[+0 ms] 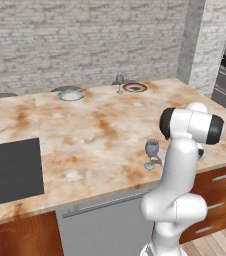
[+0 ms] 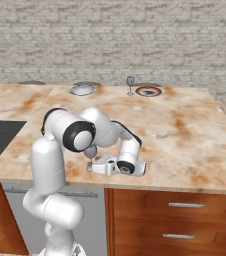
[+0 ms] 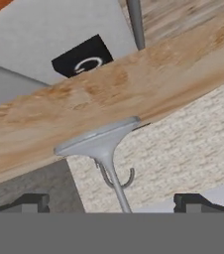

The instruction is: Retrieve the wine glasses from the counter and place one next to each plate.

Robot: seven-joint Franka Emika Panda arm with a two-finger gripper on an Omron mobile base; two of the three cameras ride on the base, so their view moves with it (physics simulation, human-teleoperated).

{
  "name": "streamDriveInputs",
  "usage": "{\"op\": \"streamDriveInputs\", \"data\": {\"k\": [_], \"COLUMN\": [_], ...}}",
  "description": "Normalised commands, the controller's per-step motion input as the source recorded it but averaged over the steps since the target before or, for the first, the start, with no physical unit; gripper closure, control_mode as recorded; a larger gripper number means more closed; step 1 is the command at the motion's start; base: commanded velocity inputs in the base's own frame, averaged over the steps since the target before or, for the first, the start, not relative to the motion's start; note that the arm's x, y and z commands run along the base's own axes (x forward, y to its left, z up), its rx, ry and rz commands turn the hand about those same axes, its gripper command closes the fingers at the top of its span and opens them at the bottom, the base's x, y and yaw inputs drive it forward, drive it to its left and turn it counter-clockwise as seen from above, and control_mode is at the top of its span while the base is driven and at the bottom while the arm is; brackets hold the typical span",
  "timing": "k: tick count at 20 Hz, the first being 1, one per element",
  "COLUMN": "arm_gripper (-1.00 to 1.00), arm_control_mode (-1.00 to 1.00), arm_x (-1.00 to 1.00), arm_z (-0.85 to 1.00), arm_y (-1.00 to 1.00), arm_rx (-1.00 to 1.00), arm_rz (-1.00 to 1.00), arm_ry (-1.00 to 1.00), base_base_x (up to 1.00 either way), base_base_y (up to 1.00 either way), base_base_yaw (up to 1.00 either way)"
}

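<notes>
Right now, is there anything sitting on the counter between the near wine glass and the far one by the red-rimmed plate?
Nothing: in the left base view, bare counter runs from the near wine glass to the far wine glass.

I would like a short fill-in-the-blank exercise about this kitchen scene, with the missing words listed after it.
1. The far wine glass stands beside the plate with the ____ rim.
2. The jaws of the gripper are ____, one on each side of the stem of the near wine glass.
3. The near wine glass stands on the ____, close to its front edge.
4. No glass stands beside the pale ____ yet.

Missing words: red-and-black; open; counter; plate
</notes>
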Motion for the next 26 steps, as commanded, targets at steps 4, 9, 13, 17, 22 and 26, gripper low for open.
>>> {"op": "streamDriveInputs", "data": {"k": [4, 9, 13, 17, 22, 26], "arm_gripper": [-1.0, -1.0, -1.0, 1.0, 1.0, 1.0], "arm_control_mode": [-1.0, -1.0, -1.0, -1.0, -1.0, -1.0], "arm_x": [0.0, 0.0, 0.0, 0.0, -0.09, -0.12], "arm_z": [0.0, 0.0, 0.0, 0.01, 0.25, 0.79], "arm_y": [0.06, 0.11, 0.21, 0.04, 0.0, 0.04], "arm_rx": [0.0, 0.0, 0.0, 0.0, 0.0, 0.0], "arm_rz": [-0.04, -0.06, -0.08, -0.07, -0.02, 0.0], "arm_ry": [0.0, 0.0, 0.01, 0.0, -0.05, -0.17], "base_base_x": [0.0, 0.0, 0.0, 0.0, 0.0, 0.0], "base_base_y": [0.0, 0.0, 0.0, 0.0, 0.0, 0.0], "base_base_yaw": [0.0, 0.0, 0.0, 0.0, 0.0, 0.0]}}
